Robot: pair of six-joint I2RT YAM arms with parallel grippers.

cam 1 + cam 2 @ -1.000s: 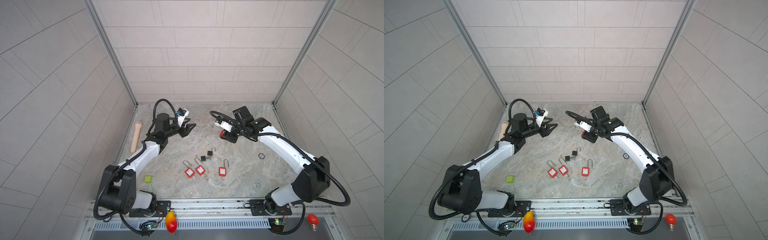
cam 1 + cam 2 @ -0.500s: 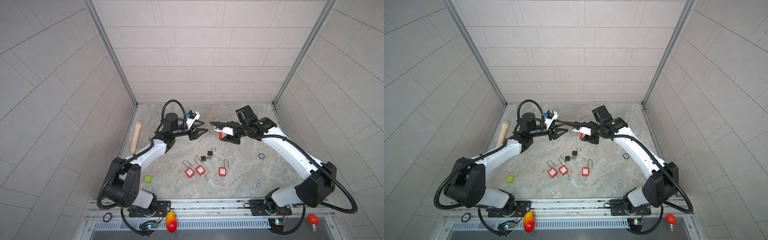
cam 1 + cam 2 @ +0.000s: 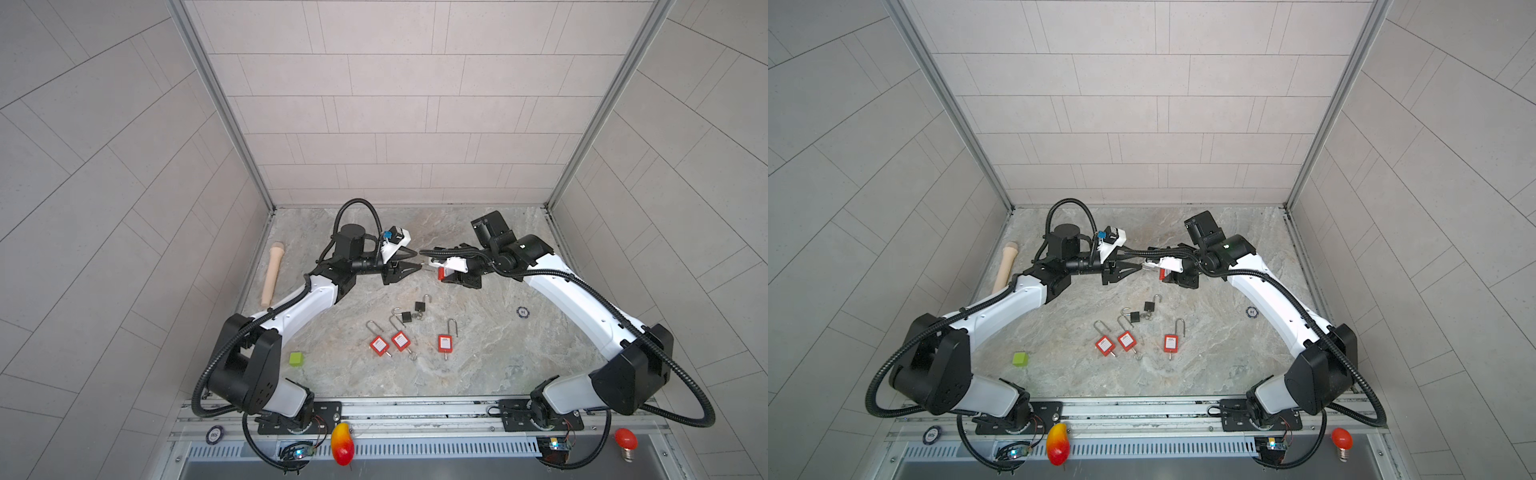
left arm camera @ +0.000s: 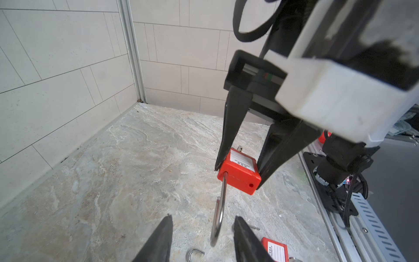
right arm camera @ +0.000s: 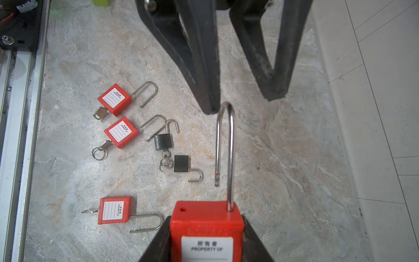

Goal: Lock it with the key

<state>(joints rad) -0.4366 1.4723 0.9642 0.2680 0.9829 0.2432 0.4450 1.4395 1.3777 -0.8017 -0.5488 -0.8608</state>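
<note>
The right gripper point(image 4: 238, 175) is clamped on the red lock point(image 5: 206, 224) by its body sides, holding it in the air over the floor point(image 3: 478, 365); the shackle point(image 5: 230, 147) is open, its free end off its hole, and it points at the left gripper point(image 5: 242, 103). The left gripper's jaws are apart and straddle the shackle bend; one fingertip point(image 5: 207, 97) is touching or just at the bend, the other is off it, so nothing is gripped. A small metal stub point(image 4: 239, 148) at the lock's far end is likely the key; too small to be sure.

Progress, as a judgement: roughly midway. The lock is lifted and presented; what is left is to swing the shackle over its hole, press it in, then turn or pull the key; nothing is locked yet. The shackle probably swivels freely, so it could slip off a fingertip push.

Nearer the bases than the lock, three red locks point(image 3: 401, 340) and two black locks point(image 3: 407, 317) lie on the floor, all open, with keys in the red ones. A green cube point(image 3: 296, 358) lies farther out on the left arm's side; a wood peg point(image 3: 272, 274) lies by the wall past the left arm; a chip point(image 3: 523, 311) lies beside the right arm.

The floor is marbled grey-beige, flat and matte. There are pale tiled walls point(image 3: 374, 124) on three sides, metal posts point(image 3: 220, 104) in the corners and a rail point(image 3: 415, 409) along the front.
</note>
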